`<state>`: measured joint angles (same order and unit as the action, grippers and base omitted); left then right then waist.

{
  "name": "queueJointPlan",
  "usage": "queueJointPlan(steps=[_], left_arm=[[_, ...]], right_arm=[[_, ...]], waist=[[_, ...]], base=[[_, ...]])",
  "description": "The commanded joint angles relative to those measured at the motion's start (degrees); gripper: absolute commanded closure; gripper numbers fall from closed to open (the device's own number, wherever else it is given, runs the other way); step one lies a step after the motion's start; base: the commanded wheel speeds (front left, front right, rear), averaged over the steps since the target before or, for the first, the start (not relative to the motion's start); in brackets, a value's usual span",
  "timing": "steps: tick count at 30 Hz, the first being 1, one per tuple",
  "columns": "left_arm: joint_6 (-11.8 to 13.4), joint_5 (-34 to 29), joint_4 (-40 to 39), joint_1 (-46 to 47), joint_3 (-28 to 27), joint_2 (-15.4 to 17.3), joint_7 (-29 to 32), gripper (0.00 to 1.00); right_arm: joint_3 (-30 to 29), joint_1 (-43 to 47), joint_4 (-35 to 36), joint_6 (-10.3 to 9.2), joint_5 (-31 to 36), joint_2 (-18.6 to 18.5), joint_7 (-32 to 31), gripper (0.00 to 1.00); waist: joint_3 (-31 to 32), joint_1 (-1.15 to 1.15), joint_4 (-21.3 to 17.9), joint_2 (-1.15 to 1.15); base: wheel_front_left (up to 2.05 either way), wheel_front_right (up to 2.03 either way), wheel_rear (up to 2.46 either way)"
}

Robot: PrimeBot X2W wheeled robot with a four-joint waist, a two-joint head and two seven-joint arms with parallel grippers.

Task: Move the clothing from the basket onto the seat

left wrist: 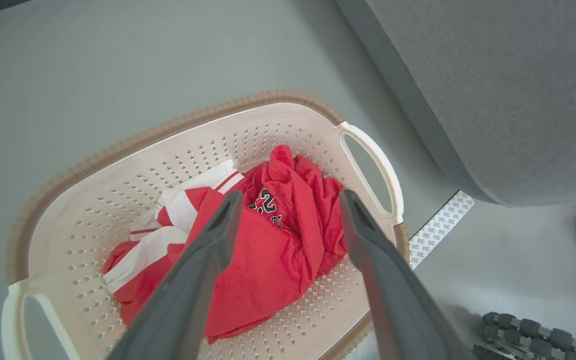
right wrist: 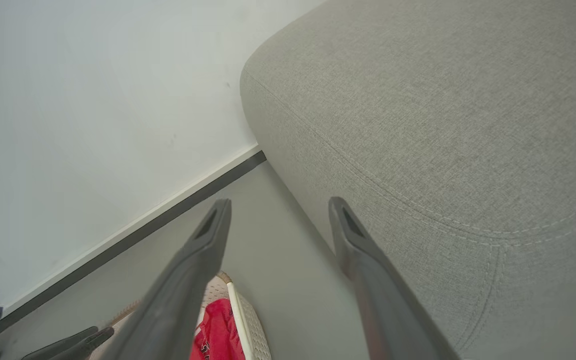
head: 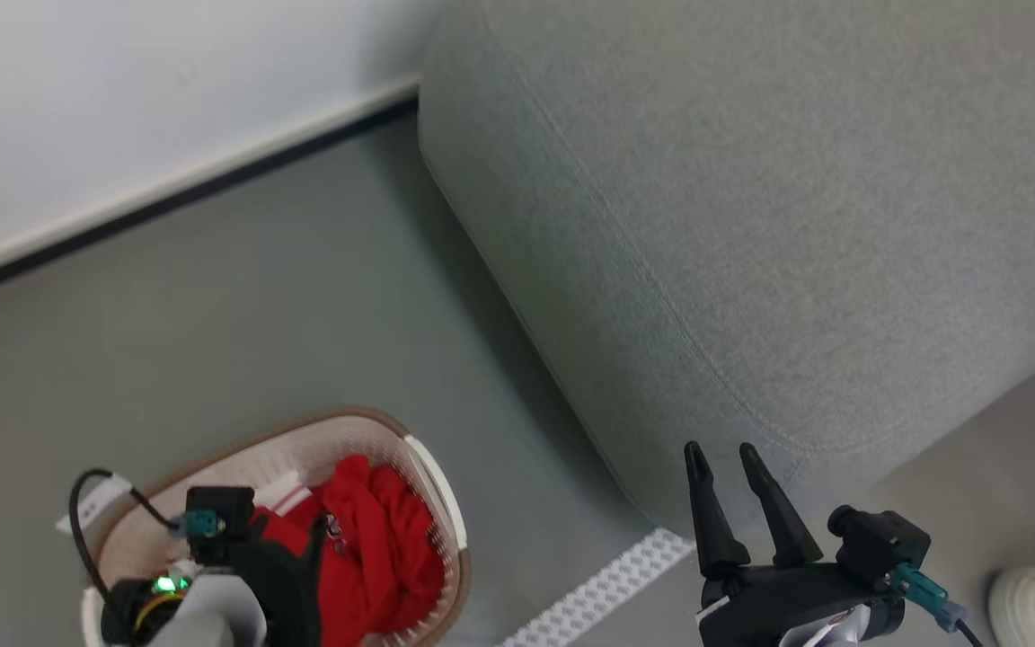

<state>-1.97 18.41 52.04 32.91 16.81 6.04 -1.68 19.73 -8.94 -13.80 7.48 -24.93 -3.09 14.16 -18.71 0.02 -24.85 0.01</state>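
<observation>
The cream basket (left wrist: 368, 150) stands on the floor left of the seat (head: 796, 225), a big grey sofa block. Red clothing (left wrist: 268, 260) with white trim bands lies heaped inside, black-and-white lettering showing on top. My left gripper (left wrist: 290, 196) hangs open just above the heap, nothing between its fingers. In the head view the basket (head: 432, 485), the clothing (head: 383, 539) and my left gripper (head: 297, 562) are at the lower left. My right gripper (head: 720, 452) is open and empty by the seat's near corner. In the right wrist view it (right wrist: 279, 201) points past the seat (right wrist: 443, 125).
A white wall with a dark baseboard (head: 167, 193) runs behind the grey floor. A white printed strip (head: 607, 589) lies on the floor at the seat's corner. A person's white shoes (head: 1034, 602) stand at the lower right.
</observation>
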Motion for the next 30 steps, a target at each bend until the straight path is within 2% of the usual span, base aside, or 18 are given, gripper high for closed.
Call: queueJointPlan(steps=[1, 7, 15, 21, 30], left_arm=[[-0.3, -0.7, 0.8, 1.2, 0.2, 1.2, 0.4, 0.0], [-0.9, -2.2, 4.0, 6.3, 2.0, 2.3, 2.9, 0.0], [-2.5, -2.3, 8.0, 9.4, 4.0, 1.8, 2.8, 0.0], [-2.3, -1.4, 10.7, 12.0, 4.1, 1.0, 1.3, 0.0], [-1.0, -0.1, 14.3, 14.4, 2.8, 1.8, 0.3, 0.0]], right_arm=[[0.1, -1.3, 0.4, 0.02, -0.4, 0.3, 0.4, 0.0], [-1.8, -3.1, 1.8, 0.02, -3.4, 0.3, 1.1, 0.0], [-4.8, -0.5, 6.2, 0.02, -5.7, 0.3, 1.1, 0.0], [-4.7, 2.4, 8.4, 0.02, -6.3, 0.3, 1.1, 0.0], [-5.4, 5.7, 11.9, 0.02, -4.2, 0.3, 1.1, 0.0]], waist=[[-10.2, -0.02, -4.7, -0.01], [-16.3, -0.02, -5.6, -0.01], [-19.2, -0.02, -5.7, -0.01], [-21.0, -0.02, -5.4, -0.01], [-23.2, -0.02, -4.2, -0.01]], base=[[0.0, 0.0, 0.0], [0.0, 0.0, 0.0], [0.0, 0.0, 0.0], [0.04, 0.04, 0.04], [0.14, 0.14, 0.14]])
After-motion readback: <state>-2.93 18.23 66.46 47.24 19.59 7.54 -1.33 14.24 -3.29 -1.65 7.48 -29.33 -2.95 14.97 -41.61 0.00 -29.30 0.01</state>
